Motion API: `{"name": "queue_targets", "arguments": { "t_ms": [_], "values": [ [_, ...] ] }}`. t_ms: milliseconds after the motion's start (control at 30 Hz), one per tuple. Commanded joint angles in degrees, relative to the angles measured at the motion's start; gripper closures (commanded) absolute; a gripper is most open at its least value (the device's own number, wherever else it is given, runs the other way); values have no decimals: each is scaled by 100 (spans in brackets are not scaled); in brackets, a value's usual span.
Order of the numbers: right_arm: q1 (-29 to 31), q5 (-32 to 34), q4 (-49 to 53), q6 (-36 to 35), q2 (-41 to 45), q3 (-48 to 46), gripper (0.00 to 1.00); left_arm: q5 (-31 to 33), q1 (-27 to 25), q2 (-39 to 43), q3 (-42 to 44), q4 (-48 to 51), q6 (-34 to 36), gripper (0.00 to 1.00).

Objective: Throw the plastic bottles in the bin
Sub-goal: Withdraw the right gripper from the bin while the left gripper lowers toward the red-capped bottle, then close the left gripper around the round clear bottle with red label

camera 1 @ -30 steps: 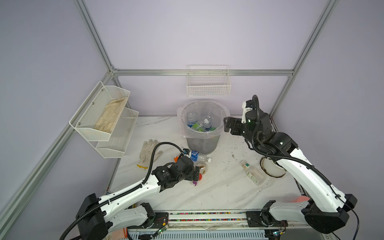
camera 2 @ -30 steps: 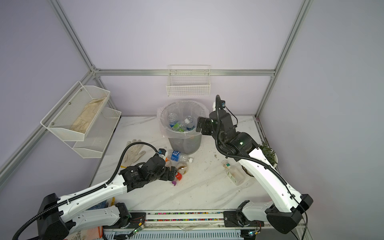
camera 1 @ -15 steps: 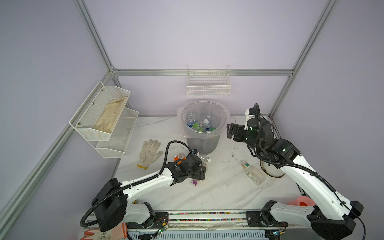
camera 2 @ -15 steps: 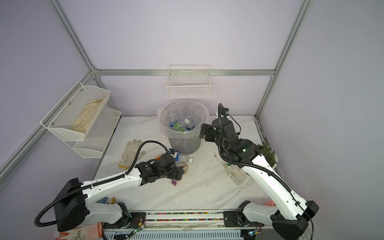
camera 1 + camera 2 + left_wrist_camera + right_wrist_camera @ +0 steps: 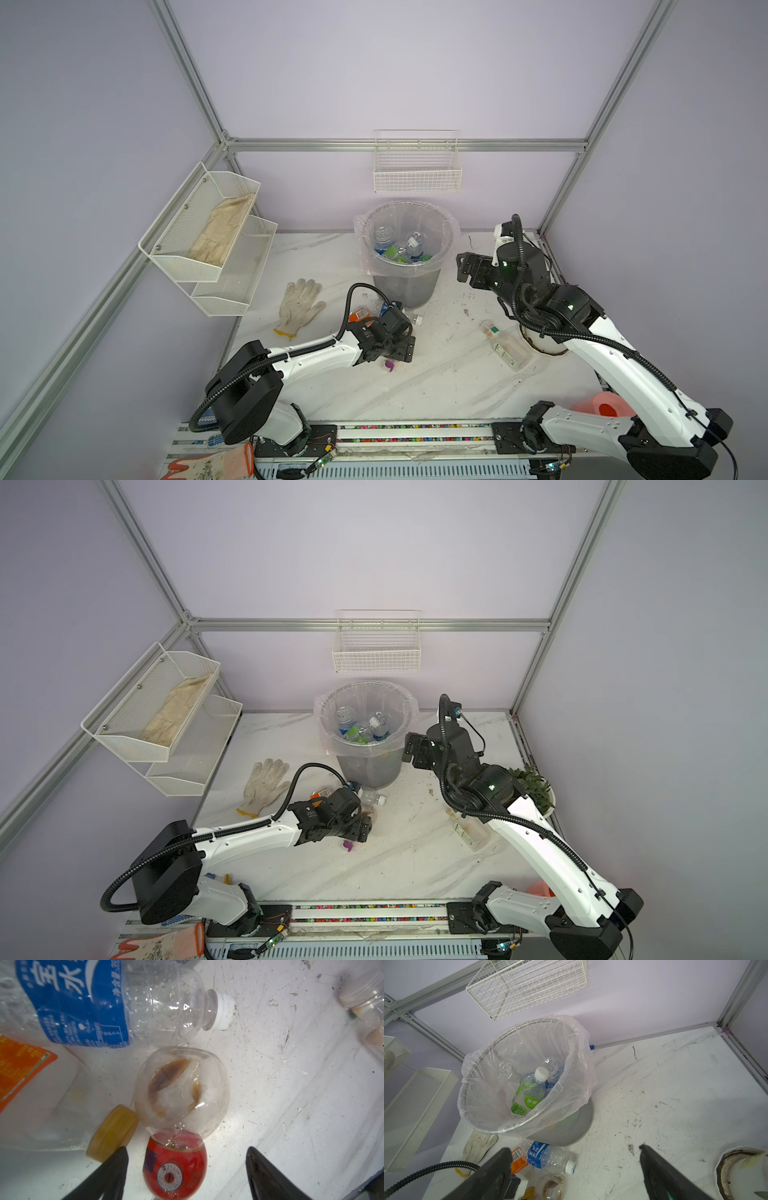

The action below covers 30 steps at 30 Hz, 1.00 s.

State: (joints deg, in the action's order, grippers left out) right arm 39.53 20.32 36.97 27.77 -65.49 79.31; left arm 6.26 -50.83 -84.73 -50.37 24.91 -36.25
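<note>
Bin (image 5: 405,289): several plastic bottles in, green-labelled bottle (image 5: 529,1093) on top | Table (image 5: 436,386): four visible to go: blue-labelled bottle (image 5: 104,1001), orange-labelled bottle (image 5: 52,1105), red-labelled bottle (image 5: 174,1167), clear bottle (image 5: 505,345) | Left pincer (image 5: 186,1148): wide, astride red-labelled bottle, not gripping | Right pincer (image 5: 574,1147): wide, empty, beside bin

On the table (image 5: 415,862), the bin (image 5: 370,771) holds several plastic bottles (image 5: 361,729), with the right end effector (image 5: 409,750) just beside its wall at 3 o'clock, the left end effector (image 5: 365,828) low among loose bottles (image 5: 372,799) at 6 o'clock, and a glove (image 5: 266,785) at 8 o'clock.
</note>
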Motion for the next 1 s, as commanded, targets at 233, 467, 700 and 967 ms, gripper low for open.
{"name": "queue_targets", "arguments": {
  "t_ms": [233, 467, 700, 967],
  "values": [
    [4, 122, 90, 93, 155, -125, 3, -238, -39, -310, -544, -280, 49, 16],
    [4, 194, 126, 97, 228, -229, 2, -266, -72, -513, -562, -285, 47, 21],
    [2, 211, 148, 106, 264, -277, 2, -102, -111, -554, -526, -243, 8, 35],
    [4, 251, 204, 123, 342, -302, 2, 452, -287, -547, -648, 108, 44, 55]
  ]
}}
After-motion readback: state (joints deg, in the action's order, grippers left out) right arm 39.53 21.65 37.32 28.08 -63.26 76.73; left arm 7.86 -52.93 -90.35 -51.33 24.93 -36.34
